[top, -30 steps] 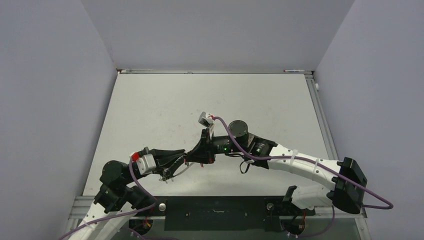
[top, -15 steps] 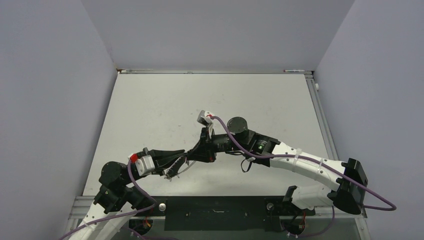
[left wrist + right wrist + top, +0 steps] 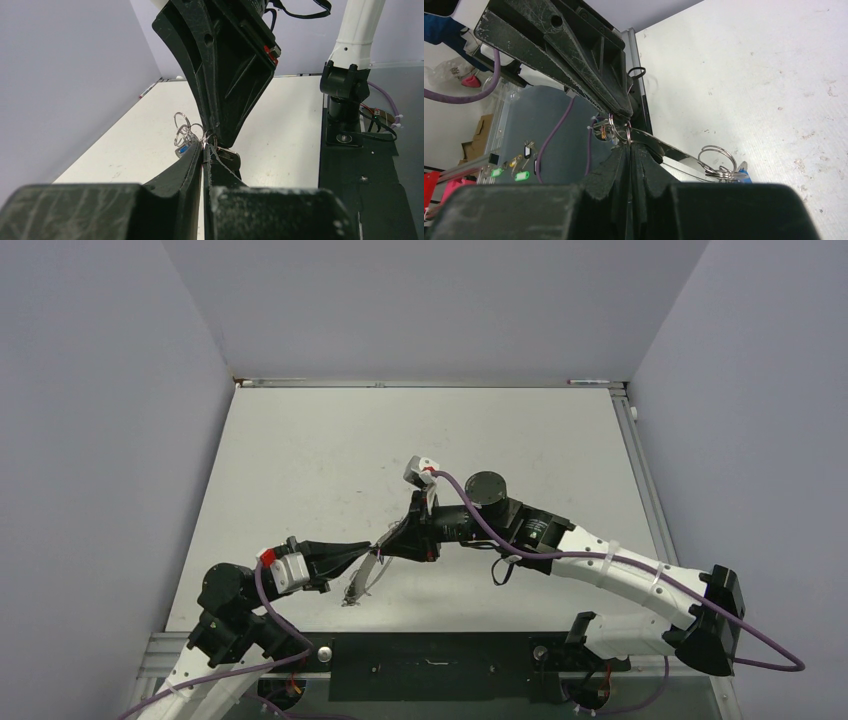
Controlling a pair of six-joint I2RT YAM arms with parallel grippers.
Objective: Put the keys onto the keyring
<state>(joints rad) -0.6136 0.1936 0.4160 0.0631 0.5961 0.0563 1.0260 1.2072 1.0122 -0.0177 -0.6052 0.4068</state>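
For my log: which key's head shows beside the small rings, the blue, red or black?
The blue key: its blue head sits just under the small rings; no red head lies there.

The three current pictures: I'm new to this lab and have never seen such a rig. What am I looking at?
Two robot arms stand at the near edge of a white table. One picture looks down from above; the other two come from a camera on each wrist. The left gripper and the right gripper meet tip to tip, both shut on a keyring bunch of thin silver rings with a blue key among them. It hangs clear of the table.
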